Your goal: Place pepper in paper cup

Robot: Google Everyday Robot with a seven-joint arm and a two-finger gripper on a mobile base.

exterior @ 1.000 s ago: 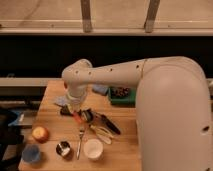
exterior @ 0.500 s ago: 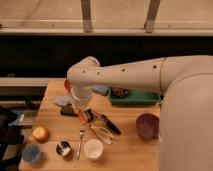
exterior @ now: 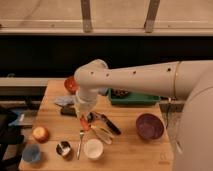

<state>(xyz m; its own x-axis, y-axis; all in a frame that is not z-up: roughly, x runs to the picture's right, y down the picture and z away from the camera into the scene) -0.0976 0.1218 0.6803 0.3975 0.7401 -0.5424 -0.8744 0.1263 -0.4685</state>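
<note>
1. Pepper (exterior: 84, 123) shows right under the gripper (exterior: 82, 115), near the paper cup (exterior: 93, 148) and above it in view.
2. Whether the gripper holds the pepper or is only poised over it, I cannot tell.
3. It looks light, fairly stiff and smooth-skinned; gripping across its thicker middle seems safest.

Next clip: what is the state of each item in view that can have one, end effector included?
end effector: raised, right at the pepper.
pepper: at the end effector's tip, pointing down, not in the paper cup.
paper cup: upright, empty.
metal cup: upright, contents unclear.
blue cup: upright.
purple bowl: upright, empty.
green tray: holds something dark.
</note>
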